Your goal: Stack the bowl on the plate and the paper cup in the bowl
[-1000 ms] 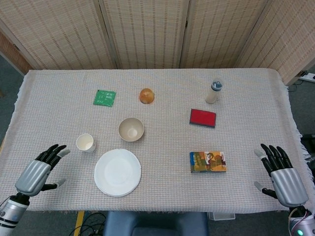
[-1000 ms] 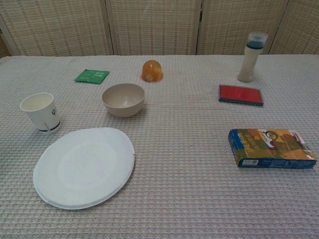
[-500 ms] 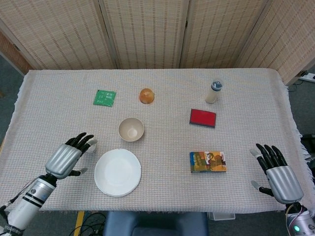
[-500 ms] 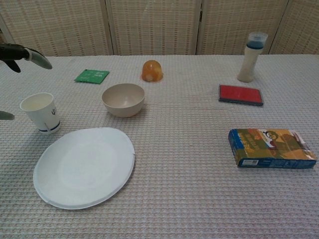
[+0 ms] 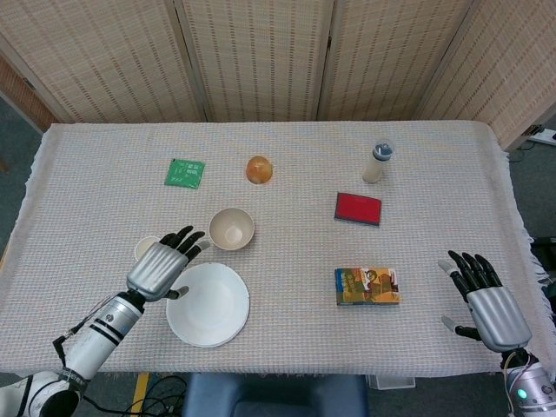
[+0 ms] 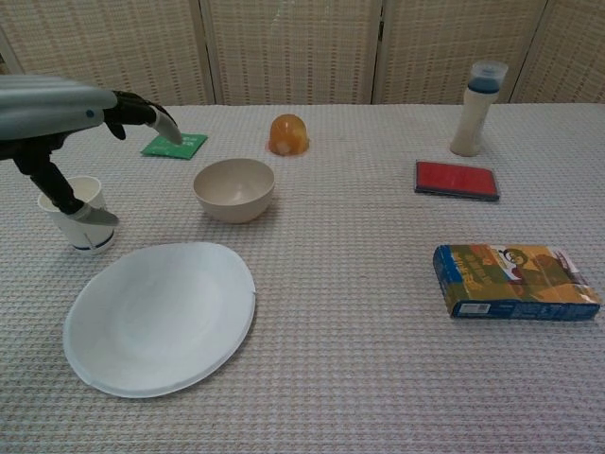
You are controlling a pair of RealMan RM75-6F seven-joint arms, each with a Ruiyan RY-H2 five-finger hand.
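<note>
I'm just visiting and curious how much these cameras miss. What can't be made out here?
- White paper cup: head view, mostly covered by the left hand; contact unclear.
- Left hand: chest view, cut off by the left edge.
- Right hand: absent from the chest view.
- Green packet and colourful box: print too small to read.

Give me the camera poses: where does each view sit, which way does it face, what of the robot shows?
Head view: high above the near table edge, looking steeply down on the cloth-covered table; shows the left hand over the paper cup and the right hand at the near right edge.
Chest view: low at the near edge, looking across to the wicker screen; shows only the left hand.
Shared: white paper plate, beige bowl, left hand.
</note>
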